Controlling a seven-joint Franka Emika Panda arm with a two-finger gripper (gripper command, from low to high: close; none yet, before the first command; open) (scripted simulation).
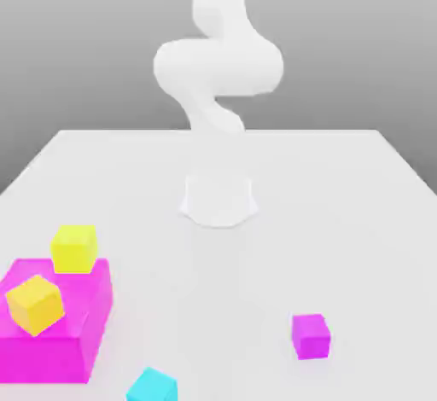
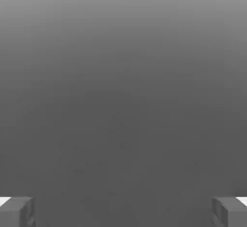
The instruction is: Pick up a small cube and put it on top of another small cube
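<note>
Four small cubes lie near the table's front in the exterior view. One yellow cube [image 1: 35, 304] rests tilted on top of a large magenta block [image 1: 72, 344]. A second yellow cube [image 1: 74, 248] sits at that block's far edge; whether it is on the block or behind it I cannot tell. A small magenta cube [image 1: 310, 336] stands alone at the exterior view's right. A cyan cube [image 1: 152, 386] is cut off by the front edge. In the hand view my gripper [image 2: 123, 211] is open, its fingertips [image 2: 17, 211] far apart with nothing between them, facing plain grey background.
The white arm [image 1: 218, 66] rises from its round base [image 1: 219, 199] at the middle of the white table [image 1: 341, 220] and leaves the picture at the top. The large magenta block takes up the front corner at the exterior view's left.
</note>
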